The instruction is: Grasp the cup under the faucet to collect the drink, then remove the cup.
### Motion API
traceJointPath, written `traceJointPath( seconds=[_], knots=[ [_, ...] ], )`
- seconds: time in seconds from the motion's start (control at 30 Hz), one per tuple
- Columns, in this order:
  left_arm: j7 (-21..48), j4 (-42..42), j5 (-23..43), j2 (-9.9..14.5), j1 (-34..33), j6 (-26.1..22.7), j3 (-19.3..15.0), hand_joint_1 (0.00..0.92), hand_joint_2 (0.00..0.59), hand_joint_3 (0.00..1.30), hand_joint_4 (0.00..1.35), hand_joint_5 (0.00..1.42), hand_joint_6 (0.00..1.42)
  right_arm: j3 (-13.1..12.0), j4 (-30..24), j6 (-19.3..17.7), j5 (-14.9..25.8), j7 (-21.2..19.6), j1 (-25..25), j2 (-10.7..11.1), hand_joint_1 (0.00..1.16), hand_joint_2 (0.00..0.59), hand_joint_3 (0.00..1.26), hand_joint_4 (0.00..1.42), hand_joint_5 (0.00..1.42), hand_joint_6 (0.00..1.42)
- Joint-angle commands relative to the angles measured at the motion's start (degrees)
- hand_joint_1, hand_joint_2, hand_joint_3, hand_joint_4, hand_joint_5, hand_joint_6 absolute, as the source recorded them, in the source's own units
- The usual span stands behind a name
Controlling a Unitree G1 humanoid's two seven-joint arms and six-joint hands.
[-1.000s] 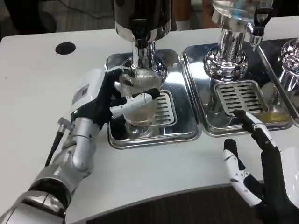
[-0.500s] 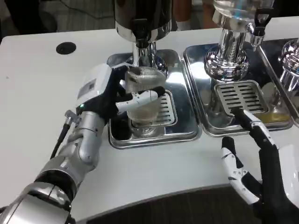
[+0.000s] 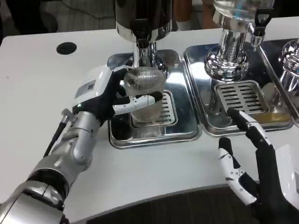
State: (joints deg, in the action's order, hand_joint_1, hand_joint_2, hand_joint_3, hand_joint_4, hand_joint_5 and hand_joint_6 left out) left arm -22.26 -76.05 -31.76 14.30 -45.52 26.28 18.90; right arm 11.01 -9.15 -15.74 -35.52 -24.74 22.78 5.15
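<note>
Your left hand (image 3: 110, 95) is wrapped around the clear ribbed plastic cup (image 3: 144, 93): the thumb (image 3: 135, 101) lies across the cup's front wall and the black fingers curl round its far-left side, but the hand is opening, letting go of the cup. The cup stands upright over the slotted drain grate (image 3: 164, 111) in the left shiny steel drip tray (image 3: 154, 136), directly below the chrome faucet (image 3: 142, 44) of the dark drink dispenser (image 3: 142, 16). You cannot tell from here whether its base rests on the grate or sits just above it. A little pale liquid seems to sit in the cup, though the ribbing blurs it.

Your right hand (image 3: 254, 165) is over the white table (image 3: 37, 88) near its front edge, holding nothing, fingers spread apart. One long finger (image 3: 245, 123) reaches forward so its black tip overlaps the front rim of the second steel drip tray (image 3: 205, 107), beneath the chrome-based neighbouring dispenser (image 3: 231, 51)
</note>
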Motion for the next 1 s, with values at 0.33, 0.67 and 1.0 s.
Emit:
traceJointPath(
  seconds=[0.33,0.67,1.0],
  knots=[
    [7.9,0.6,0.9,2.8,0.8,1.6,0.0,0.126,0.112,0.12,0.03,0.14,0.27,0.2,-0.6,-0.1,1.1,0.8,-0.2,-0.1,0.45,0.434,0.26,0.23,0.25,0.25],
    [11.9,1.7,2.0,3.9,0.7,4.4,0.2,0.062,0.074,0.04,0.00,0.01,0.17,0.2,-0.4,-0.3,1.3,1.0,-0.5,-0.2,0.45,0.434,0.26,0.23,0.26,0.26],
    [11.9,3.2,2.5,7.0,0.5,6.9,-0.9,0.065,0.082,0.02,0.00,0.00,0.15,0.0,0.0,-0.9,3.2,1.7,-1.4,0.0,0.45,0.434,0.27,0.23,0.26,0.27]
  ],
)
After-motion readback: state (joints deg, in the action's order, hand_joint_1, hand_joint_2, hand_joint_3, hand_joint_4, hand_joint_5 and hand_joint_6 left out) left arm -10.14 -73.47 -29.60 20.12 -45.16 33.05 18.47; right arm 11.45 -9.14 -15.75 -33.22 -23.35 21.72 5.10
